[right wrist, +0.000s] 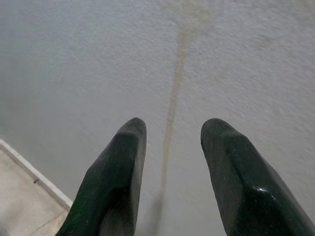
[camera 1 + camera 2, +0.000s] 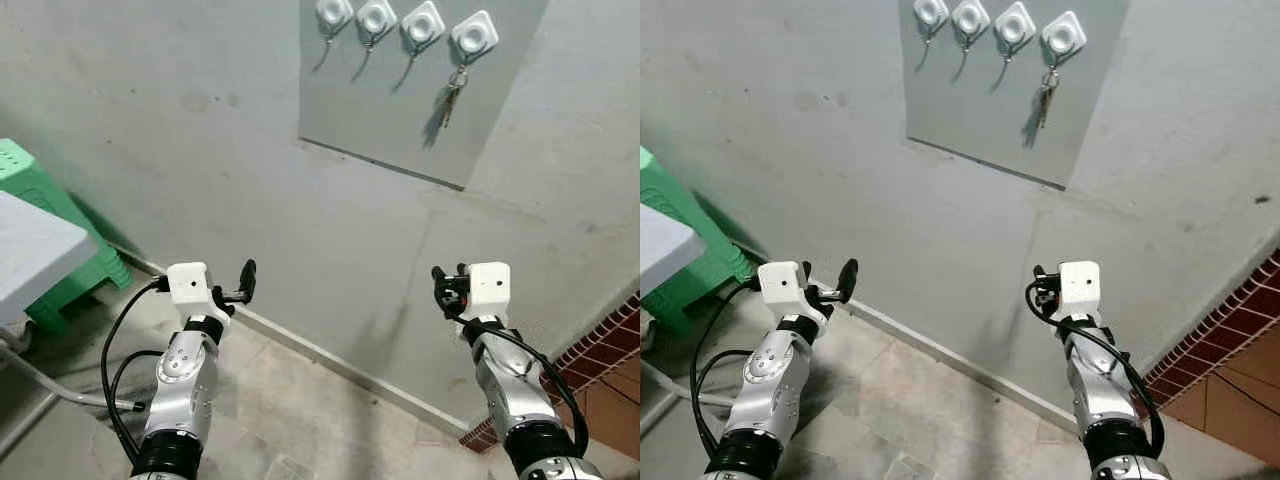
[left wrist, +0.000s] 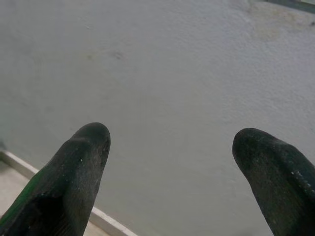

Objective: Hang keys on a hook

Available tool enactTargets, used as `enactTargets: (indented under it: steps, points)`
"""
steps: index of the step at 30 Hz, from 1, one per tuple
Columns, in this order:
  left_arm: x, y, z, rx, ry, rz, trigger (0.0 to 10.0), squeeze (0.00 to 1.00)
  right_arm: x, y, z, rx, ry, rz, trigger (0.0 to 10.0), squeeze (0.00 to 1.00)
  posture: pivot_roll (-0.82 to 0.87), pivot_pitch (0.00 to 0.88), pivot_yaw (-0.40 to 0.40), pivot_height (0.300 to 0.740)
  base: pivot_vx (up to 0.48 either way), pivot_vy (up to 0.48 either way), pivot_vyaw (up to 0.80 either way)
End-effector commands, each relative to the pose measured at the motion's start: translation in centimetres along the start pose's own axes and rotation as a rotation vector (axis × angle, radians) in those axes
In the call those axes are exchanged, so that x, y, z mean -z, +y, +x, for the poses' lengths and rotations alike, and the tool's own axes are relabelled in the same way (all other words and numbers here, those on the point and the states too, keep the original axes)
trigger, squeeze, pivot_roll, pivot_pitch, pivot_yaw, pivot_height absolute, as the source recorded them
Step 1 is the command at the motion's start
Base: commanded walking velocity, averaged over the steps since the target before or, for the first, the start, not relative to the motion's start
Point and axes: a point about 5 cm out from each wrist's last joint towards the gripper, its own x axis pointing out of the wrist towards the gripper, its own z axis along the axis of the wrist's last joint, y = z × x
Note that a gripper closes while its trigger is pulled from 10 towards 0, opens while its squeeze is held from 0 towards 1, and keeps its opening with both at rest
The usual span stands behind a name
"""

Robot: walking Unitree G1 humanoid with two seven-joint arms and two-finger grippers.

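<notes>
A bunch of keys hangs from the rightmost of several white hooks on a grey panel high on the wall. The other hooks carry nothing. Both arms are held low in front of the wall, far below the panel. My left gripper is open with a wide gap, and in the left wrist view its fingertips frame bare wall. My right gripper is open too, with a narrower gap and nothing between the fingers.
A green plastic stool and a white tabletop stand at the left. A pale skirting strip runs along the foot of the wall. Red brickwork edges the lower right. Black cables loop beside the left arm.
</notes>
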Motion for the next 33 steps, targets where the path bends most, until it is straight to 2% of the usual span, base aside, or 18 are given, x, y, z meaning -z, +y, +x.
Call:
enactTargets:
  steps: [1, 33]
  points:
    - [-0.20, -0.04, 0.01, 0.001, -0.001, -0.001, 10.0, 0.00, -0.08, -0.17, -0.08, 0.007, -0.002, -0.011, 10.0, 0.00, 0.01, 0.025, -0.041, 0.740, 0.000, 0.000, 0.80]
    - [0.33, -0.12, -0.22, -0.010, 0.024, -0.017, 10.0, 0.00, 0.08, -0.19, -0.19, -0.018, 0.007, -0.022, 10.0, 0.00, 0.01, 0.002, -0.054, 0.740, 0.000, 0.000, 0.80]
